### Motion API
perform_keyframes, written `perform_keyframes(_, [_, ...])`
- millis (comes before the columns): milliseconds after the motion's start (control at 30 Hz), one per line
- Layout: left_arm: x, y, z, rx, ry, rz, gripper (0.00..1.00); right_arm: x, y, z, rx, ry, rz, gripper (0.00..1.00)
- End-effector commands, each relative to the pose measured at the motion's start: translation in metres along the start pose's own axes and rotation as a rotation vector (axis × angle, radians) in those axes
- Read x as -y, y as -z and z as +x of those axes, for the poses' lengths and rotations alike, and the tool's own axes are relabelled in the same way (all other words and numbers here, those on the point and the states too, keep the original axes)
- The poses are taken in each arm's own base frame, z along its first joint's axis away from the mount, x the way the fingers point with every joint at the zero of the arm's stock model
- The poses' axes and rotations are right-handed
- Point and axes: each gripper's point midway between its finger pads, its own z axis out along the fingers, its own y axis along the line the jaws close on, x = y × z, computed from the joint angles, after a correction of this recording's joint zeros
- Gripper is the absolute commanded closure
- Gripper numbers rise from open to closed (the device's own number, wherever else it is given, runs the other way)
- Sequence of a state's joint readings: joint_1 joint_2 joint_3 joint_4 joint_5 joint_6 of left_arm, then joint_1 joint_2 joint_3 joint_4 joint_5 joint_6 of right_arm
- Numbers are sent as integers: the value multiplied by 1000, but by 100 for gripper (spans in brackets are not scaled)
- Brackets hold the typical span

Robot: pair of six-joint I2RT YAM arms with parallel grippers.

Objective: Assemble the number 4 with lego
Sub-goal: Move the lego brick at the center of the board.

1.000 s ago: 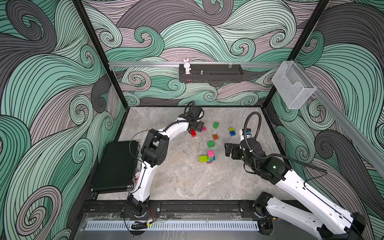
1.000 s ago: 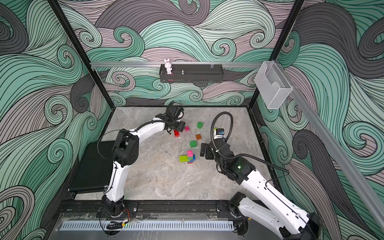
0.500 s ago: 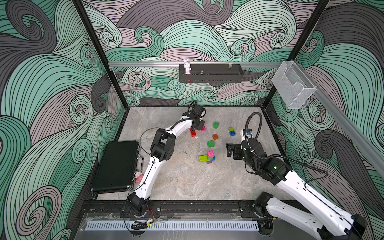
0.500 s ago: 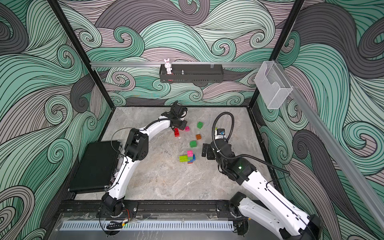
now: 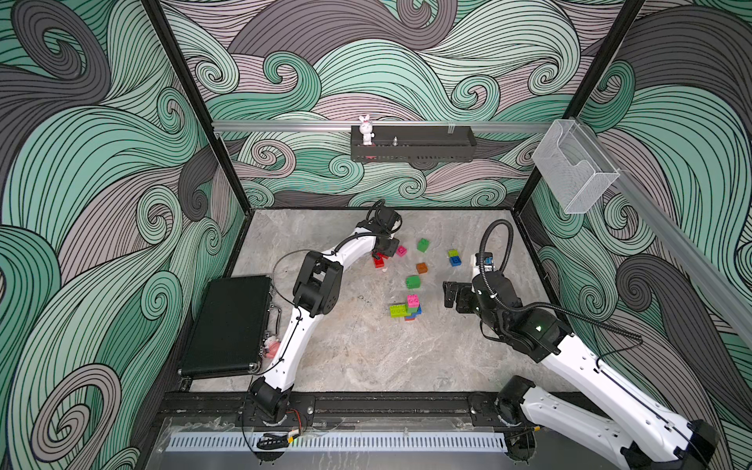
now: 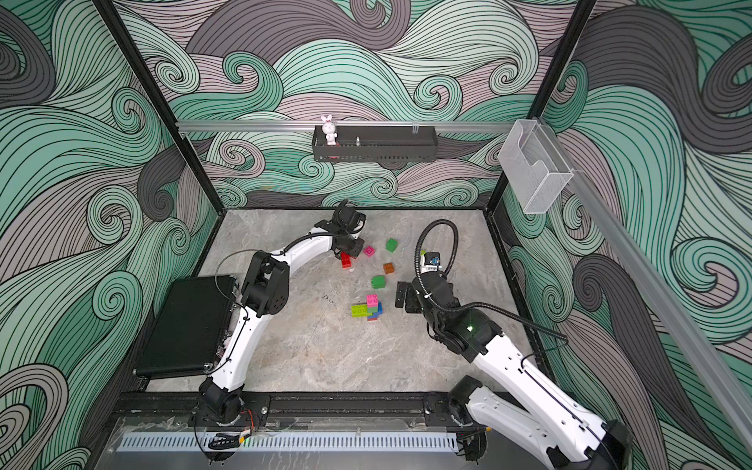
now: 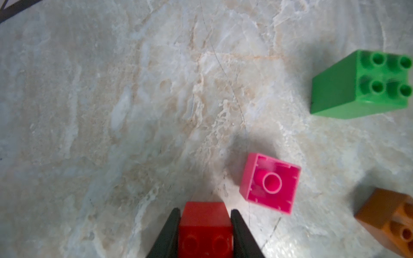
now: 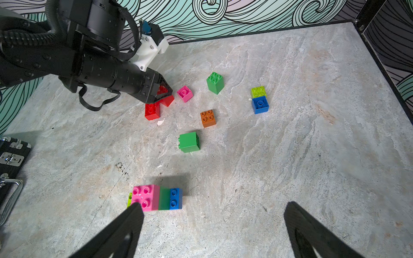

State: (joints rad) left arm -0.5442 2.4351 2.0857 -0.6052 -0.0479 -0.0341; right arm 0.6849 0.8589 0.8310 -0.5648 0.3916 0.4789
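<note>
Clamping red brick (image 7: 205, 232) w/ L pincer (image 7: 204, 211).

The left arm (image 5: 354, 249) and right arm (image 5: 578, 360) are formed of white shells joined by black housings, and a green light (image 5: 538, 326) is set in one of the right arm's. A thin black cable (image 5: 273, 270) is looped at the left arm, a ribbed black hose (image 5: 481, 248) at the right. The left gripper (image 8: 167, 95) is cased in black, studded with small screws and fitted with a white mount (image 8: 149, 51).
</note>
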Motion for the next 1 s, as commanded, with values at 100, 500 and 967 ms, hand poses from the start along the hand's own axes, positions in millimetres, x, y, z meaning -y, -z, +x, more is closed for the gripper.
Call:
perform_keyframes(100, [4,53,56,-59,19,52,77,-3,-6,3,-12,5,-9,1])
perform_keyframes(500, [13,103,169,-98,-6,92,74,-20,-22,3,-51,38,-45,1])
perform_keyframes(967, [23,119,176,16,12,120,35,-24,-27,4,-71,58,-47,1])
